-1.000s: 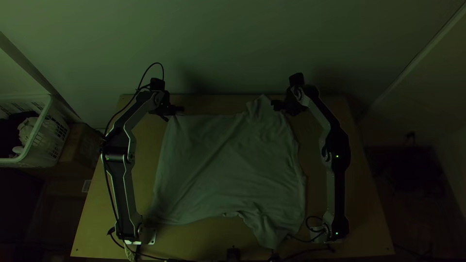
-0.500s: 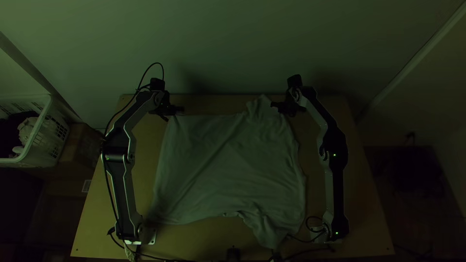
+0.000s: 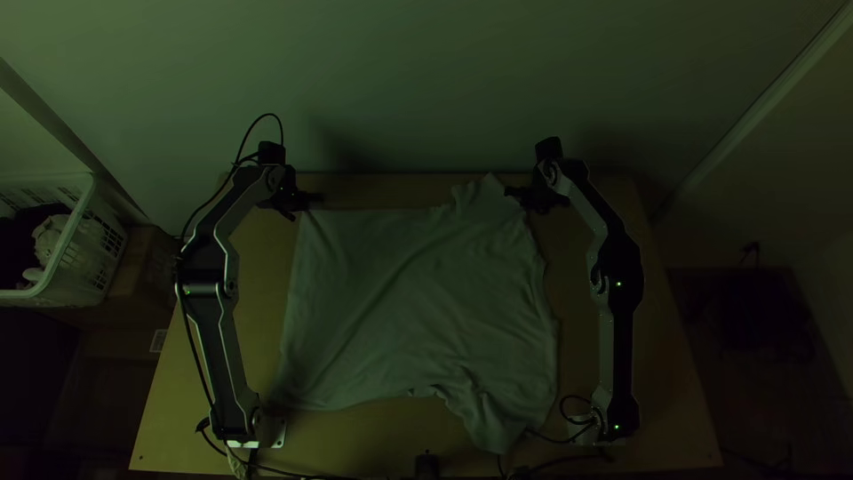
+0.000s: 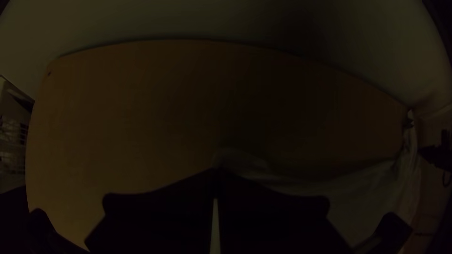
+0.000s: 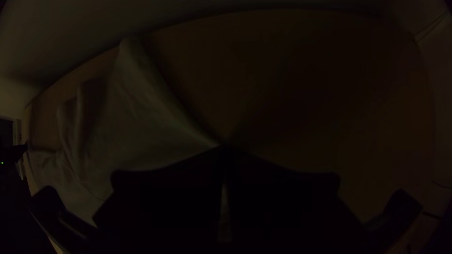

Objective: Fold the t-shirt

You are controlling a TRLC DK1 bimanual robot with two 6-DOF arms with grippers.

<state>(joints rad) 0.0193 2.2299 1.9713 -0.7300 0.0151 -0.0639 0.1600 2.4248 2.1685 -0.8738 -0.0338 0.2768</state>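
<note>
Mostly spread t-shirt (image 3: pixel 418 302), left tool (image 3: pixel 313 201) pinching its far corner, right tool (image 3: pixel 514 192) pinching its edge

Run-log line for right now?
T-shirt spread, wrinkled on table | left gripper shut on its corner | right gripper shut on its edge

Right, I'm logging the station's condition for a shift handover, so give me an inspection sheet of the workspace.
Surface: light wooden table, dimly lit.
Job's things: t-shirt spread out, wrinkled, rumpled toward the near right.
Clutter: small dark object at the near edge, unidentifiable.
Left gripper: shut on the shirt's far left corner.
Right gripper: shut on the shirt's edge, far right.
Cables: black cable arches above the left arm's wrist; another loops beside the right arm's base.
Surroundings: wall behind; white basket holding cloths at left.
</note>
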